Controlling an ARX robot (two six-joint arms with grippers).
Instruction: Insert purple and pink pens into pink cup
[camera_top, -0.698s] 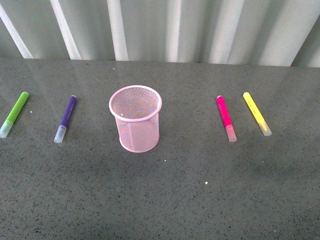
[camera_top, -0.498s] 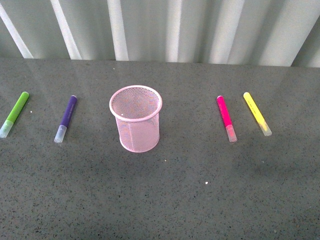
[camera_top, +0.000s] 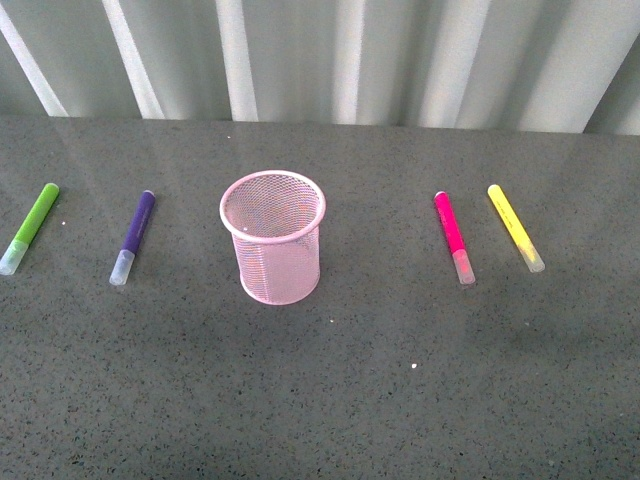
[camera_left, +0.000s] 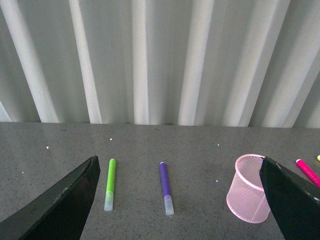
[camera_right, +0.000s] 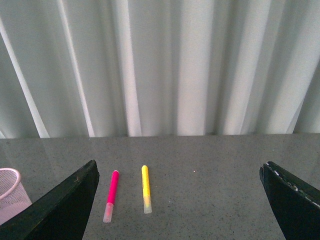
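We work over a wide grey table (camera_top: 400, 400) whose far edge meets a pleated curtain (camera_top: 300, 60), well beyond both grippers. The pink cup (camera_top: 275, 250) stands upright on the inner side of each gripper, with no pen in it.

Our left gripper (camera_left: 177, 162) is spread wide and holds nothing. The purple pen (camera_left: 165, 187) lies flat ahead of it, within the span of its fingers, and the green marker (camera_left: 110, 184) lies near it on the outer side. Our right gripper (camera_right: 177, 164) is likewise spread and bare. The pink pen (camera_right: 111, 196) lies ahead of it, toward its inner finger, with the yellow marker (camera_right: 145, 189) just beside that pen.

We judge the first reach is yet to begin. We should descend across each pen's barrel, midway along it, with the jaws square to it and clear of the neighbouring marker. Bare table surrounds every pen, so there is ample room to approach.
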